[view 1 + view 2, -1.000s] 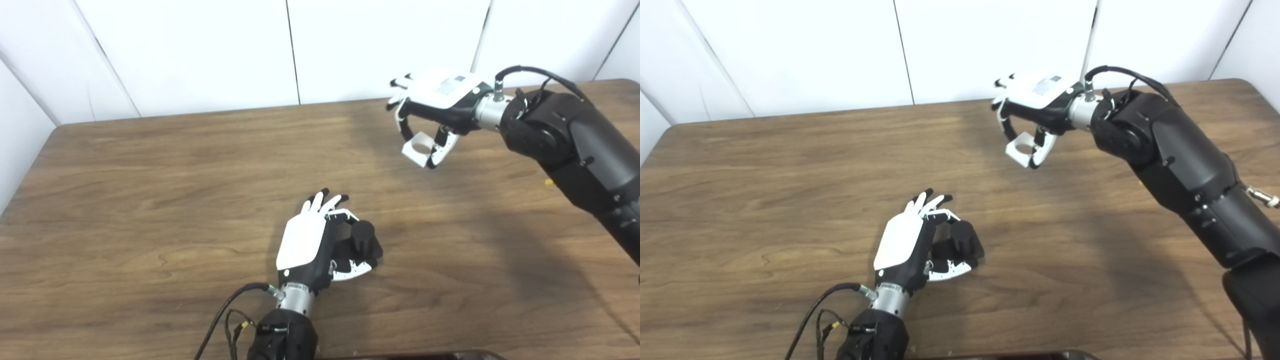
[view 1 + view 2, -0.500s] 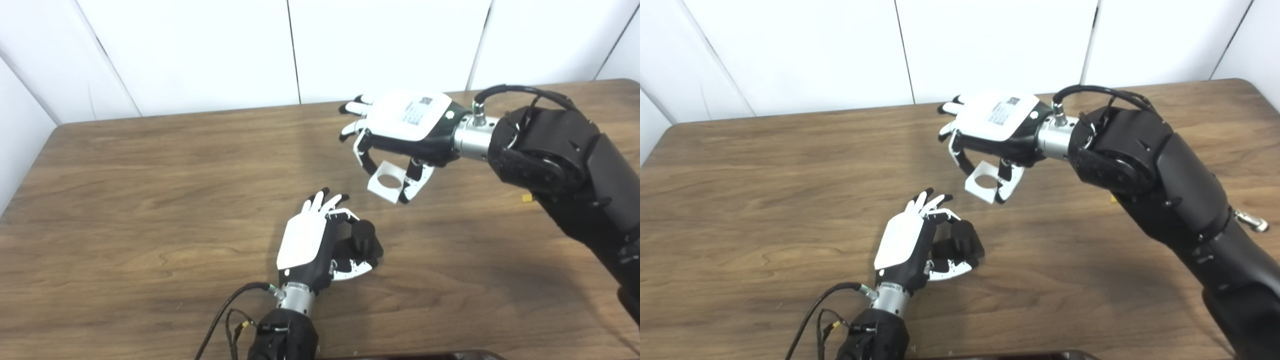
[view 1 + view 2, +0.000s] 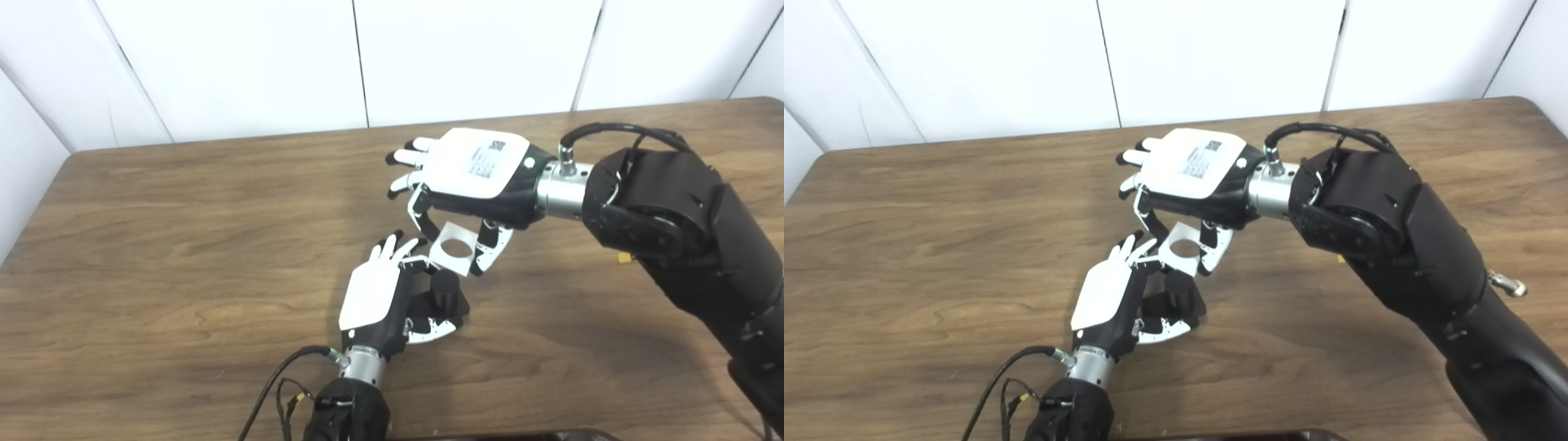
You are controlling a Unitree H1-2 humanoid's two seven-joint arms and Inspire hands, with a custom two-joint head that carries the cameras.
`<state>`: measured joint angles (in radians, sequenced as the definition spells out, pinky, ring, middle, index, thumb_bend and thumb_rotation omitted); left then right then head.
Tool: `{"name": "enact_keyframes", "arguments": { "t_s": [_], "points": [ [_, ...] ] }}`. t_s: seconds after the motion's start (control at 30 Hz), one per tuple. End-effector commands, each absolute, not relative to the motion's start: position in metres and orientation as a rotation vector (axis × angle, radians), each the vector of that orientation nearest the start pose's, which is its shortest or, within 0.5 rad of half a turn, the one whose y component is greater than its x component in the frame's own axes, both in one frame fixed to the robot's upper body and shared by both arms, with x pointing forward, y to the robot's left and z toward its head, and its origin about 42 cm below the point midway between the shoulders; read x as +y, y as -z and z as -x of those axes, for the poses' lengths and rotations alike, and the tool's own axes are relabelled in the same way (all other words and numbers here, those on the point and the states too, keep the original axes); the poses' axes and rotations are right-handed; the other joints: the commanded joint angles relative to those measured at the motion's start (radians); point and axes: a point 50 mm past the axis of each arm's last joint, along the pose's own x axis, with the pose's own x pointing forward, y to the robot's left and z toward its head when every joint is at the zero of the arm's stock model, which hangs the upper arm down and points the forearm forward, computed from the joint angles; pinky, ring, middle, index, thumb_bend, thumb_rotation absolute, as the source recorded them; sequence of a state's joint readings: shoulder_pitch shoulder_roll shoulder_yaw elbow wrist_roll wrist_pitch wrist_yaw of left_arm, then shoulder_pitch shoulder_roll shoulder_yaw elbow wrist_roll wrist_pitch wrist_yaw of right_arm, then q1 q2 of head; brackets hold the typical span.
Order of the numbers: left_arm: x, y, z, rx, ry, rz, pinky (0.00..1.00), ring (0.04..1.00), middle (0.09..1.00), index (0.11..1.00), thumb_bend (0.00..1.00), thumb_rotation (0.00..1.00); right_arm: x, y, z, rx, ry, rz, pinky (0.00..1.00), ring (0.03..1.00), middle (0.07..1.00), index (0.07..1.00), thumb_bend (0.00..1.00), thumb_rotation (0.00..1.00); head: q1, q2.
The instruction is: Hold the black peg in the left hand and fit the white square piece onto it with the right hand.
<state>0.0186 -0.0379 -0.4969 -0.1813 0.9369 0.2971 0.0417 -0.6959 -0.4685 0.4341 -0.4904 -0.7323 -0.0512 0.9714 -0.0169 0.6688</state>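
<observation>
Left eye view: the left hand (image 3: pixel 383 294) grips the black peg (image 3: pixel 445 288) upright beside its palm. The right hand (image 3: pixel 471 184) pinches the white square piece (image 3: pixel 454 248) just above, hole offset; it could catch on the peg's rim.

Right eye view: the tilted piece might jam.

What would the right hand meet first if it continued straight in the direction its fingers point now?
Probably nothing: the right hand points left across the bare table, passing behind the left hand, though depth is unclear. The white square piece it carries hangs near the black peg.
</observation>
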Motion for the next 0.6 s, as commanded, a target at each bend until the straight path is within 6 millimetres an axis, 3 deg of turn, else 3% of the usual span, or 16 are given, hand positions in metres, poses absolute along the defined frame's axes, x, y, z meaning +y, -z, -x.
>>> {"name": "enact_keyframes", "arguments": {
  "t_s": [0.0, 0.57],
  "points": [
    [0.08, -0.12, -0.248, -0.06, 0.21, -0.889, 1.0, 1.0, 0.899, 0.49, 0.52, 0.07, -0.145, -0.367, -0.334, -0.717, -0.861, 1.691, 1.0, 1.0, 0.879, 0.487, 0.53, 0.14, -0.001, 0.001],
    [0.081, -0.123, -0.247, -0.059, 0.211, -0.896, 1.0, 1.0, 0.901, 0.491, 0.52, 0.07, -0.145, -0.349, -0.336, -0.688, -0.905, 1.677, 1.0, 1.0, 0.88, 0.487, 0.53, 0.14, 0.002, 0.006]
  ]
}}
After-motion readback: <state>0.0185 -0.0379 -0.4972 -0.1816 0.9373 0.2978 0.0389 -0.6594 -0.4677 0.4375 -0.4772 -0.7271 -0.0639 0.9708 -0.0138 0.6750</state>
